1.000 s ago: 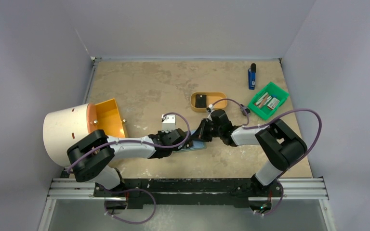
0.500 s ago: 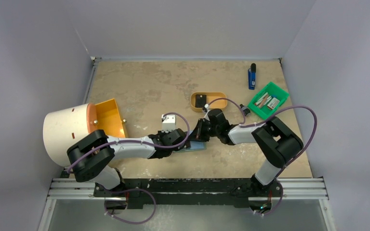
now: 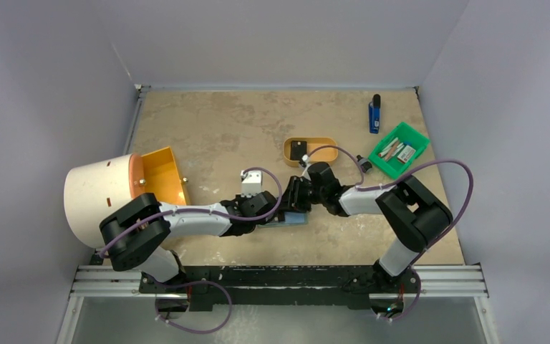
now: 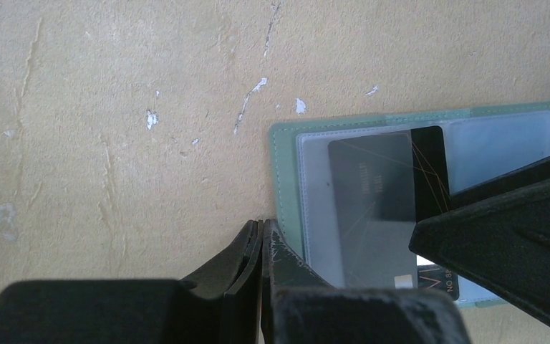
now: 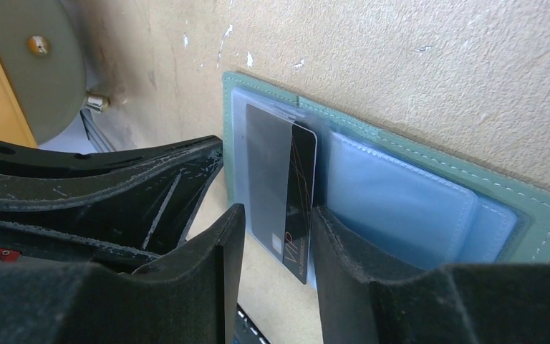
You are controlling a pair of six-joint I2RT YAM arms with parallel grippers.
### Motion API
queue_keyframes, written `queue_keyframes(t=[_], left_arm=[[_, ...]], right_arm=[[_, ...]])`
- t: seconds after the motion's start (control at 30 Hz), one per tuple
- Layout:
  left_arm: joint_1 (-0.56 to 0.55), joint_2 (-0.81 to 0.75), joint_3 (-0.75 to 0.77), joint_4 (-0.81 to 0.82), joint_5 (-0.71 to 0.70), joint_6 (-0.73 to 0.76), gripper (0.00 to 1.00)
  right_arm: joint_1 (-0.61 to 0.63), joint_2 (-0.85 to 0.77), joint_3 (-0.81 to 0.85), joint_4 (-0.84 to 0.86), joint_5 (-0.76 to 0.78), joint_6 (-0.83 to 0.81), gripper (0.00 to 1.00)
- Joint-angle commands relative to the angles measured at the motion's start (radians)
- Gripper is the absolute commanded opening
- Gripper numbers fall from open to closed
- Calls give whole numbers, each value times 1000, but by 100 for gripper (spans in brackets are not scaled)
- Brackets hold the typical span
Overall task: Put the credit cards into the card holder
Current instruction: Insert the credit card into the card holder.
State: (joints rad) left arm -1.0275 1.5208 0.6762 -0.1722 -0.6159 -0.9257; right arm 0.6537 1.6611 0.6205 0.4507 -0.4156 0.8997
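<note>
Top: card holder (image 3: 297, 219) lies open on worktop (image 3: 222, 129), mid-width, nearer front edge; both arms meet over it.
L wrist: L gripper (image 4: 261, 228) closed, tips at holder's edge, prob. pinning it flat.
R wrist: R gripper (image 5: 277, 213) jaws parted astride black credit card (image 5: 281, 158), which is partway into clear sleeve (image 5: 238, 136); prob. letting go.

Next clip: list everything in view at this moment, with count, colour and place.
card holder: 1, sage green, lying open, table centre
card: 1, black, partly inside the holder's clear sleeve
oval tray: 1, tan, beyond the holder
square item: 1, black, in the tray
bin: 1, green, right side, small items inside
capped item: 1, blue with black cap, far right
drum: 1, white, left edge
box: 1, orange-yellow, beside the drum
table: 1, mottled tan
left gripper: 1, black, shut, tip at the holder's edge
right gripper: 1, black, open, fingers either side of the card
</note>
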Motion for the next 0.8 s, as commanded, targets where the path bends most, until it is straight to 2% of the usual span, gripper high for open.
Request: queue_keyframes(t=[0.0,0.37,0.47,0.67,0.77], left_arm=[[3,-16,-7,35,31,-25,0],[3,-29,-8,68,48,-29,0],[3,-36,-8,55,37,-32,0],[3,-111,-13,-11,-27,-35,0],[4,-147,-12,-35,-50,-27,0]], right_arm=[[9,-5,40,-5,-24,-20,42],[29,46,83,32,-90,-4,40],[29,30,82,-3,-75,-14,41],[29,-96,117,-250,54,-72,59],[29,-137,129,-333,111,-81,65]])
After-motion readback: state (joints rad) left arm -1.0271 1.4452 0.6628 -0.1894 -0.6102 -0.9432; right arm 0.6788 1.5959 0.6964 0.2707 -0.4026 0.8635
